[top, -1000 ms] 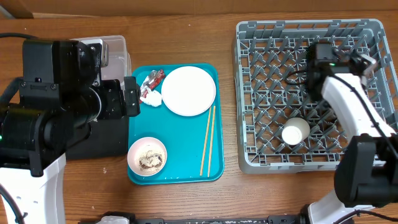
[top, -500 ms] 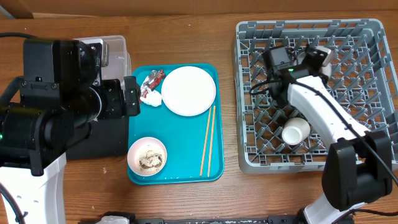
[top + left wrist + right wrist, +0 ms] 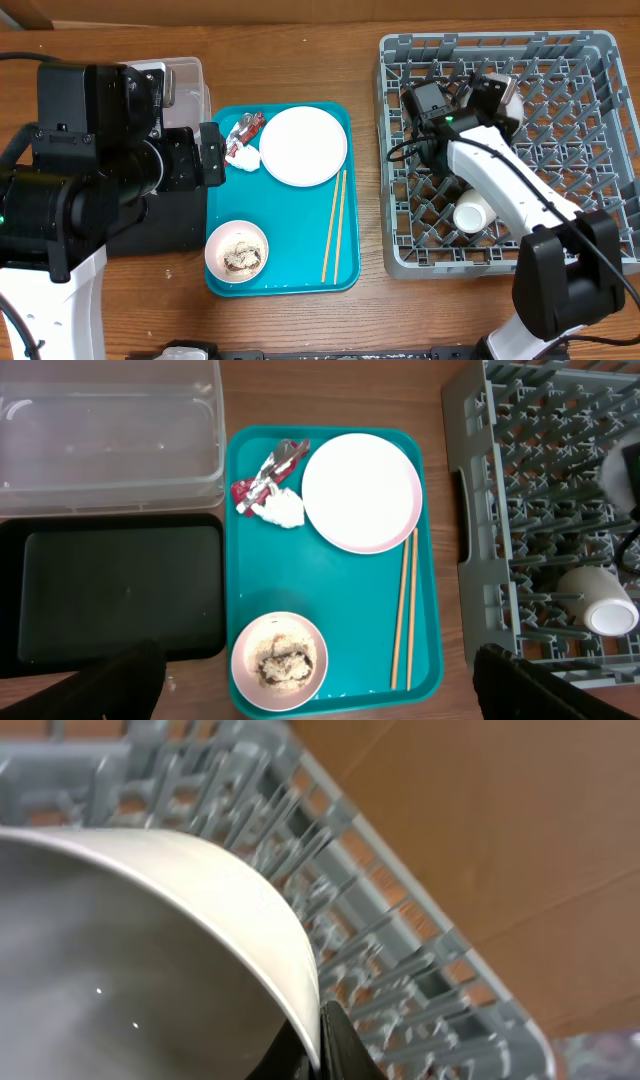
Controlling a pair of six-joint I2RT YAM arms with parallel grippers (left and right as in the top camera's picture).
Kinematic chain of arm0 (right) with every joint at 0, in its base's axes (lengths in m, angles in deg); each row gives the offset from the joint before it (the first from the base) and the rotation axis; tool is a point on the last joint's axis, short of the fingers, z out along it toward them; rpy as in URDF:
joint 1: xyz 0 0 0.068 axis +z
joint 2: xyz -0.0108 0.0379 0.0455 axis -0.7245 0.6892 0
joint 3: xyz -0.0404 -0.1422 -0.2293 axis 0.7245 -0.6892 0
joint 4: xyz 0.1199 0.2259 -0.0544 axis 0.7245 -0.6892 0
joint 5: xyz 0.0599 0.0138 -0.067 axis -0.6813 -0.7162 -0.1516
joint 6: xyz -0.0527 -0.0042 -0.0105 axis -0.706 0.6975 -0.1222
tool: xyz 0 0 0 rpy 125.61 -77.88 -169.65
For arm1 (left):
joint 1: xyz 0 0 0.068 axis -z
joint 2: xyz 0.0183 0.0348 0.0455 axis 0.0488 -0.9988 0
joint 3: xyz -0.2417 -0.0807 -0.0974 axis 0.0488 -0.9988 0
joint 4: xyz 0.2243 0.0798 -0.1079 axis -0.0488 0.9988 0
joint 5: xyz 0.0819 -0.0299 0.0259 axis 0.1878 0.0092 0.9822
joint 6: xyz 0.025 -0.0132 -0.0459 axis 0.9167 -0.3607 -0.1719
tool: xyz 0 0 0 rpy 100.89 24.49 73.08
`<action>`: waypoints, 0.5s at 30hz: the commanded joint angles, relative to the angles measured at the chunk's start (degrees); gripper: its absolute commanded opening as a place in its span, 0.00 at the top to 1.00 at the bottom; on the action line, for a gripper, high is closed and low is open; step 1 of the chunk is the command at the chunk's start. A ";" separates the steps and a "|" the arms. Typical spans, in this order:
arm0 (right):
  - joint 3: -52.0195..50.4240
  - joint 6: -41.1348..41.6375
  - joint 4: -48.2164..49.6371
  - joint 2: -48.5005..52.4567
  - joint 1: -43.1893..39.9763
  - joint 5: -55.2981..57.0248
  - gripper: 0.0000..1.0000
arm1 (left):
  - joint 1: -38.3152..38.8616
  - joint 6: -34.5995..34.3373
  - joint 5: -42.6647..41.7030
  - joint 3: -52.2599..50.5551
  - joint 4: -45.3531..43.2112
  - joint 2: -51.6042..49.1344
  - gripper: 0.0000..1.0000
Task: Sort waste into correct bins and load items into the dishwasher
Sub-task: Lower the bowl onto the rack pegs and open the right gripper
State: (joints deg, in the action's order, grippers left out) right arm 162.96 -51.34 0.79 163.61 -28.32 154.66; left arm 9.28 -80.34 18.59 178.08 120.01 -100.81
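Observation:
My right gripper (image 3: pixel 320 1045) is shut on the rim of the white bowl (image 3: pixel 150 950), one finger inside and one outside. Seen from overhead, this gripper (image 3: pixel 488 95) holds the bowl (image 3: pixel 507 100) over the back of the dishwasher rack (image 3: pixel 600 45). A white cup (image 3: pixel 474 212) lies in the rack. My left gripper (image 3: pixel 320 700) hangs open high above the teal tray (image 3: pixel 330 585). On that tray are the pink plate (image 3: pixel 361 491), the red-and-silver wrapper (image 3: pixel 265 475), the white napkin (image 3: pixel 280 510), the chopsticks (image 3: pixel 404 610) and a small bowl of rice and scraps (image 3: pixel 279 660).
A clear tub (image 3: pixel 110 430) stands at the back left with a shallow black tray (image 3: pixel 110 590) in front of it, both left of the teal tray. The left arm's bulk (image 3: pixel 90 180) covers much of them from overhead. The rack's upright pegs surround the bowl.
The right arm has swung leftward across the rack with the white bowl in its grip. The left arm and everything on the teal tray stay where they were.

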 commanded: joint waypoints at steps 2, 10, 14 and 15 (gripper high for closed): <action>0.13 -0.04 1.36 0.31 -6.21 6.14 0.96 | -0.13 -1.01 0.39 0.44 -0.07 -0.24 0.00; 0.13 -0.02 0.13 0.31 -18.10 -8.00 0.96 | -0.13 -1.03 0.39 0.44 -0.07 -0.24 0.00; 0.07 -0.02 -0.48 0.31 -20.06 -13.44 0.96 | -0.13 -1.01 0.39 0.44 -0.07 -0.24 0.00; 0.07 -0.04 -0.46 0.31 -19.74 -13.51 0.96 | -0.13 -1.01 0.39 0.44 -0.07 -0.24 0.00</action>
State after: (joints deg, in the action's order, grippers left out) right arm 162.98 -51.34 0.59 163.74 -48.67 146.77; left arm 9.28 -80.34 18.59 178.08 120.01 -100.81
